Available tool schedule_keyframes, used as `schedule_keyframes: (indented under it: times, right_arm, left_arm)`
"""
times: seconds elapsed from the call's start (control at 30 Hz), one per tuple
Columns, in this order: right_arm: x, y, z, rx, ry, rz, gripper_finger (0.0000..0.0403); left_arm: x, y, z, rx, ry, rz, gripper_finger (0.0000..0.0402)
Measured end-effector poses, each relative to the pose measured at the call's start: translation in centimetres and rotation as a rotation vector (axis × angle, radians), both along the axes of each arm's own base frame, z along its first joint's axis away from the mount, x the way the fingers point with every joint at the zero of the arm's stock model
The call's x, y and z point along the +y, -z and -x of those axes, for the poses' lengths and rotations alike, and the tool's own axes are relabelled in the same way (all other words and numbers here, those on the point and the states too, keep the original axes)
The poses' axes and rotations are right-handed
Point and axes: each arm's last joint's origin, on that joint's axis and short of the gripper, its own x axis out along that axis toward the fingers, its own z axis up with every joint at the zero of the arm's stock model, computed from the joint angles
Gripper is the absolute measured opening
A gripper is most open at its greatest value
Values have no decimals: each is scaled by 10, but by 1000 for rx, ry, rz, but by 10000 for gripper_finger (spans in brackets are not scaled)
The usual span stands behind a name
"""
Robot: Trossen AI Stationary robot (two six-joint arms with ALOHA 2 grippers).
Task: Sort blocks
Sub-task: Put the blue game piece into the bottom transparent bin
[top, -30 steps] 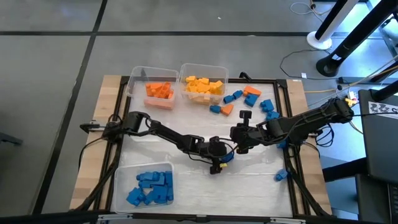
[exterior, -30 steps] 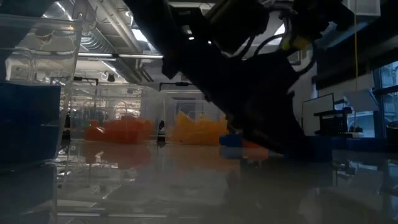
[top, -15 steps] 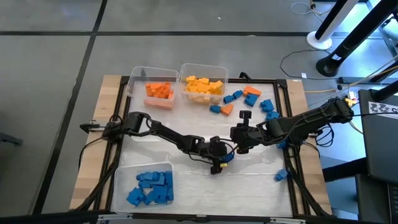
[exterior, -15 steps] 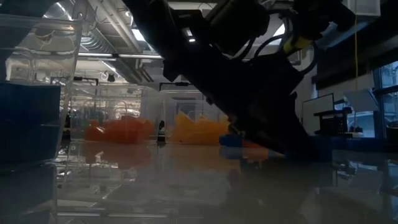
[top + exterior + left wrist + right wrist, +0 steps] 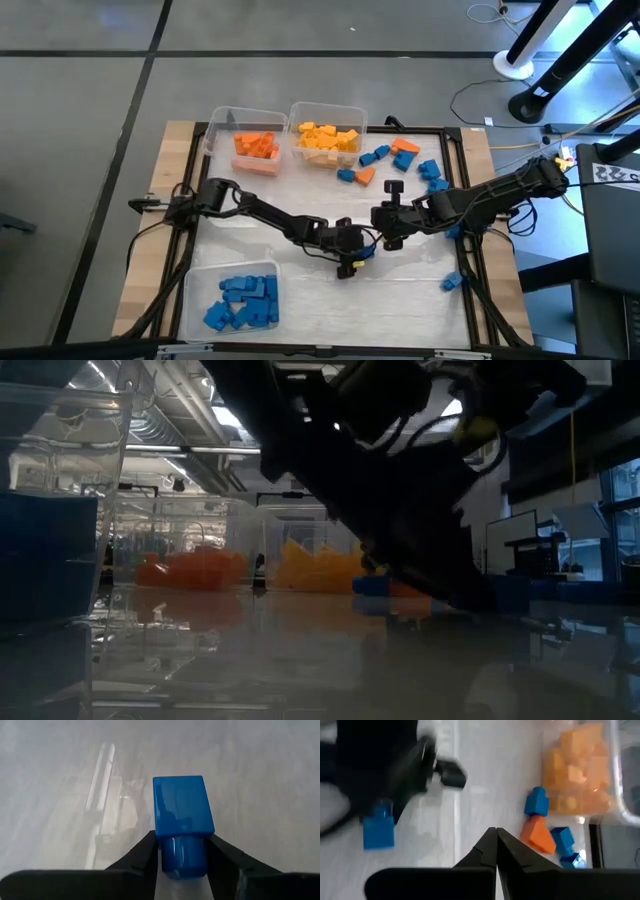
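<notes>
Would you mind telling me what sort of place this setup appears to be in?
Probably a robotics lab or workshop: a framed work table standing on a bare grey floor, loose cables lying beside it, and exposed ceiling ducts visible in the low view.

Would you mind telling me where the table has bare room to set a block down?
Bare patches: between the blue bin and the orange bin, and right of the blue bin toward a lone blue block. Crowded: loose blocks beside the yellow bin.

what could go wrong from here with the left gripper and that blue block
The left gripper pinches only the near end of the small blue plastic brick, so it may tilt or slip out when lifted. The shut right gripper sits close by over the white table; the two arms might brush.
</notes>
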Motion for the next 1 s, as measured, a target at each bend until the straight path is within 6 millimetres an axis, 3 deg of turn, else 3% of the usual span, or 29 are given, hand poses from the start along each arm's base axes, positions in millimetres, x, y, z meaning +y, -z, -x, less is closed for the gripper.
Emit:
schedule_keyframes:
  times: [0.27, 0.5, 0.77, 1.0]
  right_arm:
    - [-4, -12, 15, 2, -13, -27, 7]
    - [-15, -42, 49, -93, -11, -51, 7]
    - [-26, -53, 95, -13, 30, -202, 7]
    - [-22, -42, 94, 52, 5, -317, 7]
  left_arm:
    - [1, -55, 22, 71, 45, -51, 115]
    - [-2, -104, 58, 178, 78, -143, 115]
    - [-6, -166, 123, 305, -6, -192, 114]
    - [-41, -217, 194, 281, 26, -85, 114]
